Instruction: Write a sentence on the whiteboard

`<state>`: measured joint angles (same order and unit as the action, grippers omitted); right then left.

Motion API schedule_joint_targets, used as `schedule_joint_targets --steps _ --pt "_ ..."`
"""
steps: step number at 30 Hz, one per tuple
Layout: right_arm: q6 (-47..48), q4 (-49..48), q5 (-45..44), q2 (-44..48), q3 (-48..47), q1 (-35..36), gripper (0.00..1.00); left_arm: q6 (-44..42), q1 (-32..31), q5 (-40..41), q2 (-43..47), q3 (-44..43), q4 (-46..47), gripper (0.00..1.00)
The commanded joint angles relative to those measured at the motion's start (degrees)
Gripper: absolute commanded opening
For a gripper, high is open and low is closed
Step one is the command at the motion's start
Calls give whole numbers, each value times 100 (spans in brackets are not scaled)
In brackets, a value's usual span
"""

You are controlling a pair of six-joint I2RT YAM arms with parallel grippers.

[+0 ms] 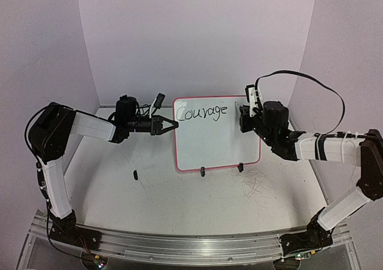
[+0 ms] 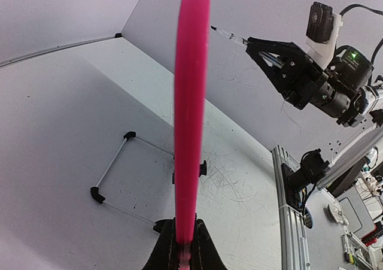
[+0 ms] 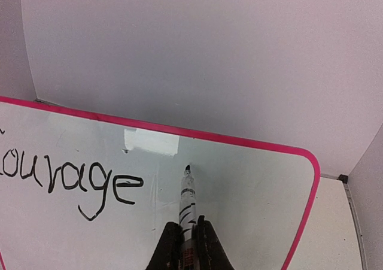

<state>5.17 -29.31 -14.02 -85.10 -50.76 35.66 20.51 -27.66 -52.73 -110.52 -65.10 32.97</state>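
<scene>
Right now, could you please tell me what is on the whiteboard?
The whiteboard carries one black word, "Courage", near its top; below is blank. The marker in the right gripper points just past the word. The board's back face is hidden.

We see a white tabletop (image 1: 179, 210), marked with fine grey scratches (image 1: 257, 186) towards the right arm's side. The whiteboard (image 1: 209, 144) rests on it by two black clip feet (image 1: 203, 171), towards the back wall. A small black piece (image 1: 135, 175) lies apart from the board, on the left arm's side.
</scene>
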Motion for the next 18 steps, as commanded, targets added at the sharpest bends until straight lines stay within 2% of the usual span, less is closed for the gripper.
schedule_joint_targets --steps 1,18 --pt "28 -216 -73 -102 -267 -38 0 -160 -73 -176 291 -12 -22 0" --pt "-143 -63 -194 -194 -149 -42 0 -170 -73 -182 312 -22 -43 0"
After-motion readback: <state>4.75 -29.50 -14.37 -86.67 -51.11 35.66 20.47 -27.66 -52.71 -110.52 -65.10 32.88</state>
